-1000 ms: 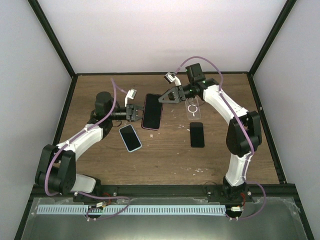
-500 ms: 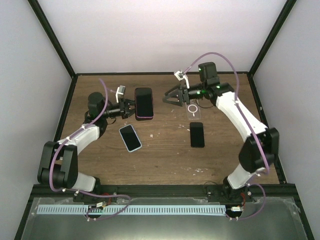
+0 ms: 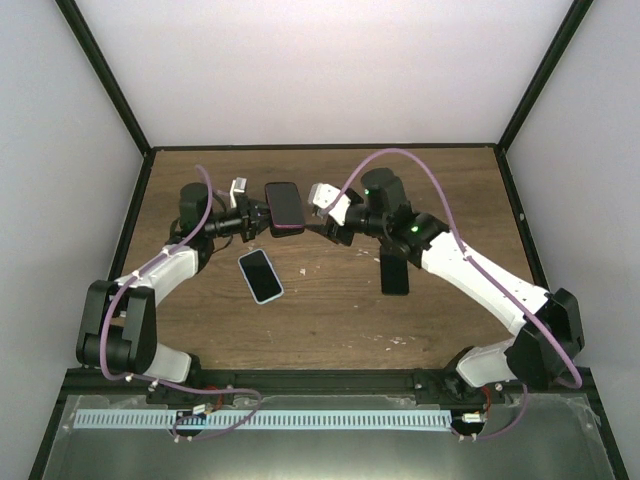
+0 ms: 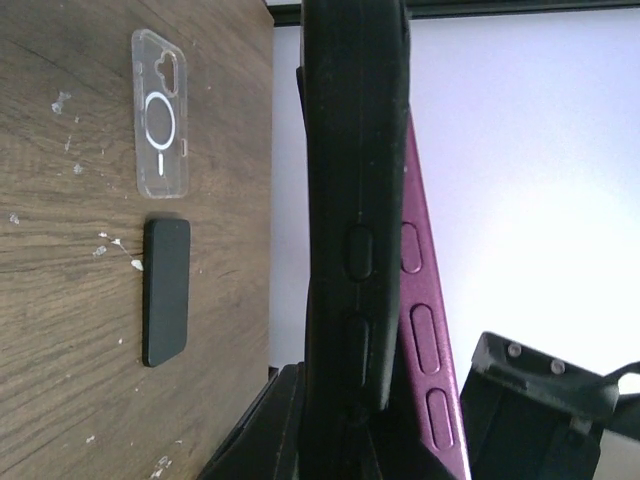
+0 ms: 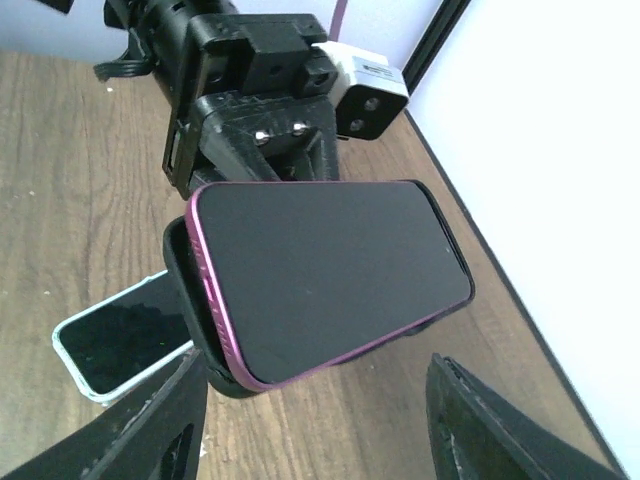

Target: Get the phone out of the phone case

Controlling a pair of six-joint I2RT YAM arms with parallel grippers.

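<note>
Purple-edged phone (image 5: pixel 330 270) looks part-lifted from its black phone case (image 4: pixel 355 200); both aloft over the table (image 3: pixel 330 320) | left claw (image 3: pixel 257 217) clamps the phone case; right claw (image 3: pixel 330 228) spread wide beside the phone | progress: partly freed; full separation remains

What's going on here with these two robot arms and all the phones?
The left gripper holds a black phone case up off the wooden table, with a purple-edged phone in it. The phone looks partly peeled away from the case. The right gripper is open, close in front of the phone. A white-edged phone, a black phone and a clear case lie on the table.
</note>
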